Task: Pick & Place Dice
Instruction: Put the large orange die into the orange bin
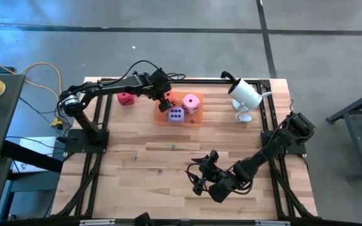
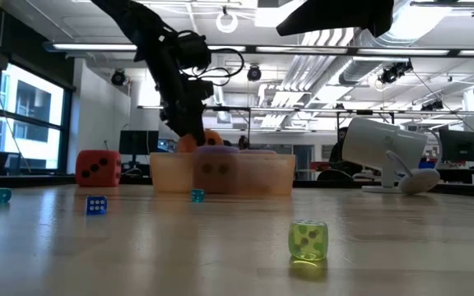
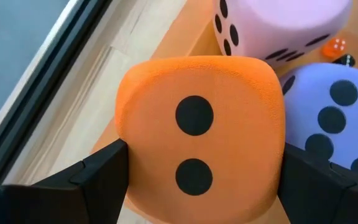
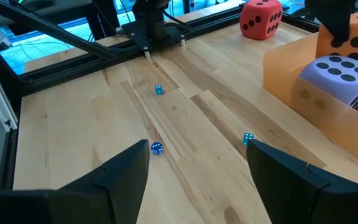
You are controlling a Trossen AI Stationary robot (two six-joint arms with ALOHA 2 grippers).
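My left gripper (image 1: 166,100) is over the left end of the translucent orange tray (image 1: 197,119), shut on the orange die (image 3: 197,124), whose two-pip face looks at the wrist camera. The light pink die (image 1: 191,103) and the purple die (image 1: 176,114) sit inside the tray, right of the orange one. The red-magenta die (image 1: 126,98) rests on the table left of the tray. My right gripper (image 1: 200,179) waits open near the table's near edge, far from all of them. My left gripper pinches the orange die by two opposite side faces (image 3: 129,155), one dark finger (image 3: 101,174) on each side, coming down at a slant from the table's left. In the low view the die (image 2: 211,138) shows above the tray's rim; its underside is hidden.
Small dice lie scattered on the wood: blue ones (image 4: 156,148) (image 4: 159,89), a teal one (image 4: 247,138) and a yellow-green one (image 2: 308,240). A white lamp-like device (image 1: 244,94) stands right of the tray. Black frame rails (image 1: 102,116) run along the table's edges.
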